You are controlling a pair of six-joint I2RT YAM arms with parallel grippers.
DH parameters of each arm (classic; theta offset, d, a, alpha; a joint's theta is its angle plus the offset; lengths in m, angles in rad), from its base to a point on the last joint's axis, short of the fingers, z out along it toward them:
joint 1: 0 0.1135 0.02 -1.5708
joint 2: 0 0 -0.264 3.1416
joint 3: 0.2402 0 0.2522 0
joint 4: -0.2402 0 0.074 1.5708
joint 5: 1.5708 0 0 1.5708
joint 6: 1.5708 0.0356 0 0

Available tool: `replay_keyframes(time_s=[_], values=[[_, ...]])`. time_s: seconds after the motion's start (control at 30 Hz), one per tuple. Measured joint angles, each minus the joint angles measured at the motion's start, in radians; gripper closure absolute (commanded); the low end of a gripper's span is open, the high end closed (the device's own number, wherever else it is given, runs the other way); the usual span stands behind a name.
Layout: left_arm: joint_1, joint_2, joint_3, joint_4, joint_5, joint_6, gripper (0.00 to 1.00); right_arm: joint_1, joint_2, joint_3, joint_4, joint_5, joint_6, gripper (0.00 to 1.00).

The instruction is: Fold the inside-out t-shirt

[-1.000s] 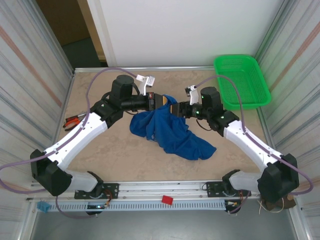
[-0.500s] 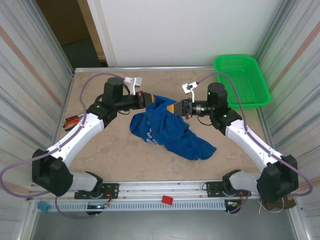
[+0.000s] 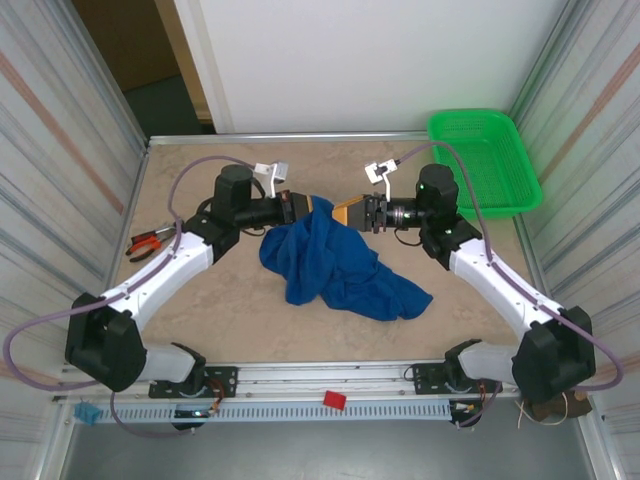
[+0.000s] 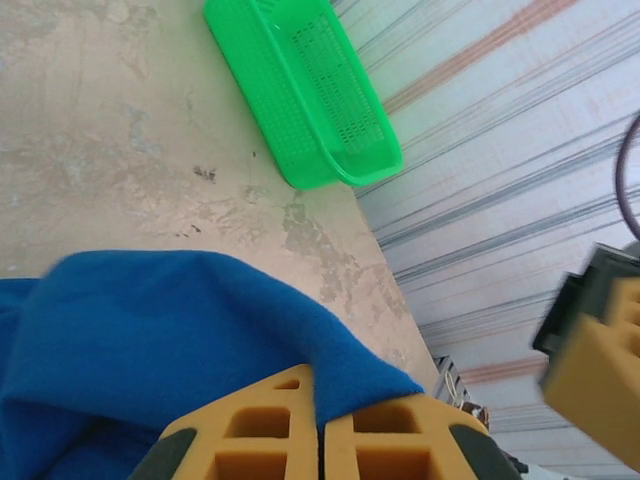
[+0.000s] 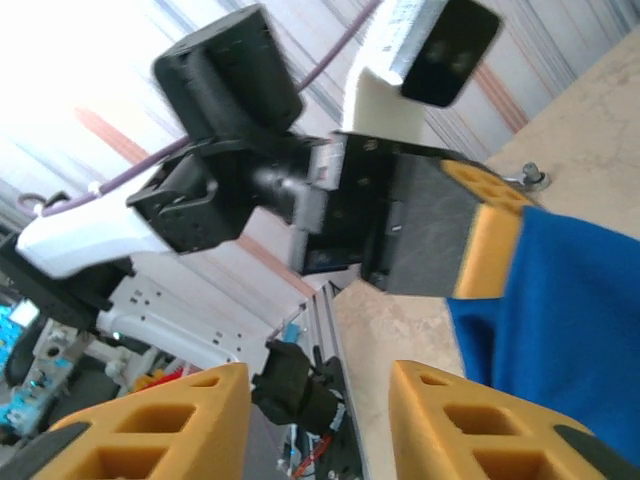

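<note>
On the beige table (image 3: 200,310) our left gripper (image 3: 306,204) is pinched shut on an edge of the crumpled t-shirt (image 3: 335,265), lowering it; our right gripper (image 3: 346,212) waits open and empty just beside, probably for a second hold

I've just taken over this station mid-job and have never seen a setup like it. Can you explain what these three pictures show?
Two white robot arms are bolted at the near edge of a table. The overhead picture looks down from behind them. The other two come from a camera on each wrist, so the yellow blocks at the bottom are that arm's own fingers. On the table lie a bunched-up blue t-shirt, a green basket at the far right, and a red-handled tool at the left edge. The left gripper is shut on a fold of the shirt. The right gripper is open, holds nothing and faces the left one.
</note>
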Motion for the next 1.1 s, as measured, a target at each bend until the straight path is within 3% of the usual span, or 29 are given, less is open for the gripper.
replay_keyframes(time_s=[0.13,0.37,0.53,0.67,0.87,1.1], values=[[-0.038,-0.002,0.042,-0.032,-0.008,-0.003,1.00,0.032,0.011,0.002,-0.073,0.127,-0.032,0.40],[-0.086,-0.021,0.117,-0.088,-0.046,-0.004,1.00,0.219,0.011,0.035,-0.271,0.478,-0.166,0.42],[-0.086,-0.024,0.127,-0.108,-0.053,-0.008,1.00,0.222,0.002,0.023,-0.318,0.663,-0.185,0.46],[-0.090,-0.024,0.131,-0.113,-0.052,-0.009,1.00,0.180,-0.007,0.010,-0.327,0.716,-0.181,0.51],[-0.104,-0.024,0.131,-0.117,-0.048,-0.009,1.00,0.129,-0.007,0.009,-0.319,0.715,-0.163,0.49],[-0.105,-0.024,0.140,-0.117,-0.044,-0.015,1.00,0.146,0.013,0.009,-0.310,0.688,-0.162,0.51]])
